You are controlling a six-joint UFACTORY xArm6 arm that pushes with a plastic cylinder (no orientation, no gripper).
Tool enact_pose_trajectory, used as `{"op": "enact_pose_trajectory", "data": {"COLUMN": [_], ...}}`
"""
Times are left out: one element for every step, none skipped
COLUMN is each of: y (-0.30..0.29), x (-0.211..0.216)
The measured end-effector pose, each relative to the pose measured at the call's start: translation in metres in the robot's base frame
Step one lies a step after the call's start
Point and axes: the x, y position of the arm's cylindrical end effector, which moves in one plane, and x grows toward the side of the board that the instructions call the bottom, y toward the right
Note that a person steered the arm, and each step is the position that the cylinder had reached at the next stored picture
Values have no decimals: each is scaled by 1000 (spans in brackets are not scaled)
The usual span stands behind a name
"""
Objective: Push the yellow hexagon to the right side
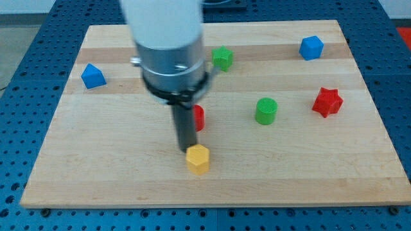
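The yellow hexagon (198, 159) lies on the wooden board (96, 173), a little left of centre and near the view's bottom. My dark rod comes straight down from the white and grey arm. My tip (187, 151) is just at the hexagon's upper left edge, touching or almost touching it. A red block (198, 118) sits right behind the rod, partly hidden by it.
A green cylinder (266, 110) and a red star (327, 101) lie to the view's right. A green block (223, 58) and a blue block (311, 47) lie near the top. A blue block (93, 76) lies at the left.
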Motion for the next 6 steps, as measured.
{"op": "enact_pose_trajectory", "data": {"y": [3,-49,-69,-29,43,95], "x": [0,0,20,47,48,48]}}
